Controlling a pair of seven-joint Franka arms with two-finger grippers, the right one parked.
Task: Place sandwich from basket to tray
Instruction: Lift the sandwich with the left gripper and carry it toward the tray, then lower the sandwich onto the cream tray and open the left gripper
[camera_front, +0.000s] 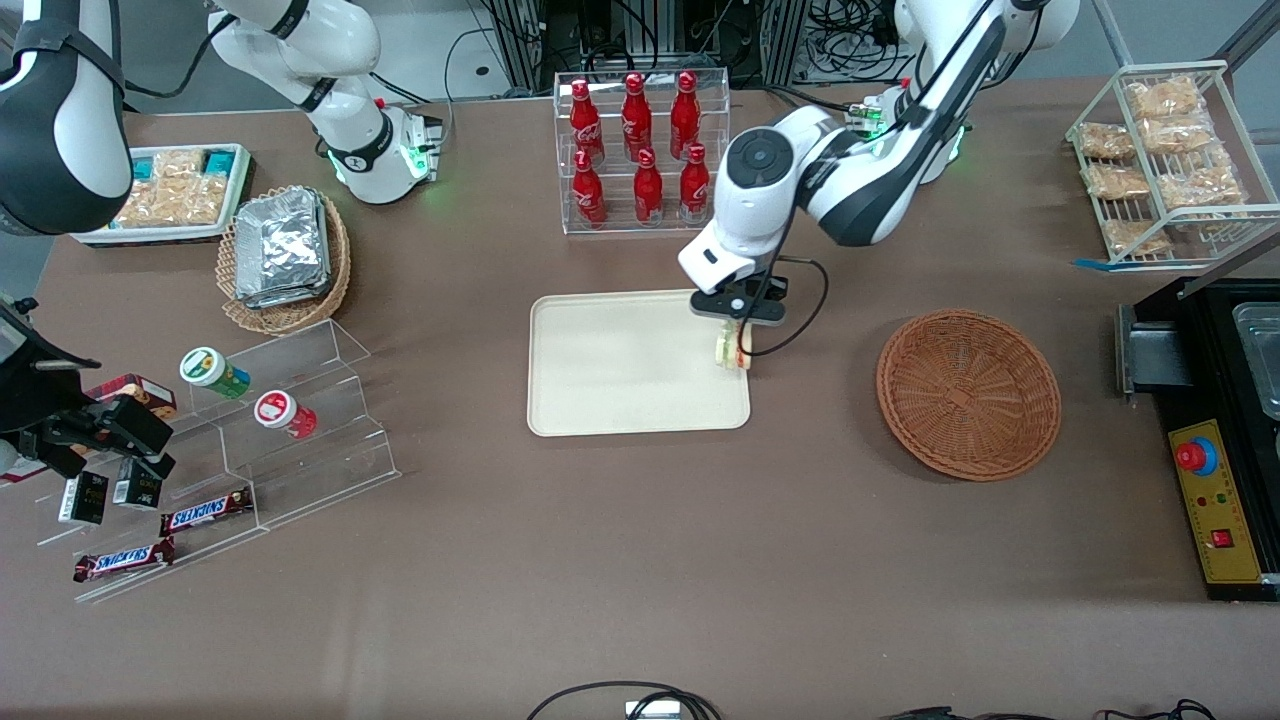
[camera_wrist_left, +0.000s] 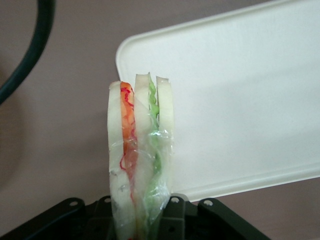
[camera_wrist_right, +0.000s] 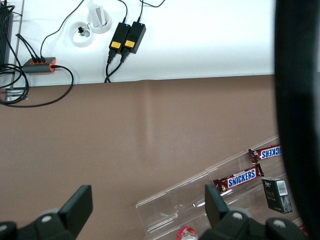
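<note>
This is a robot lab set up like a little snack shop. A big brown surface holds shop things: red bottles in a clear rack, chocolate bars on clear steps, and a wire rack of snack bags. A white robot arm stands on it. A box with a red stop button sits at one end, and cables hang near the wall.

You could read "SNICKERS" on two bars on the clear stepped rack | same word on two bars in right wrist view | nothing else was legible.
</note>
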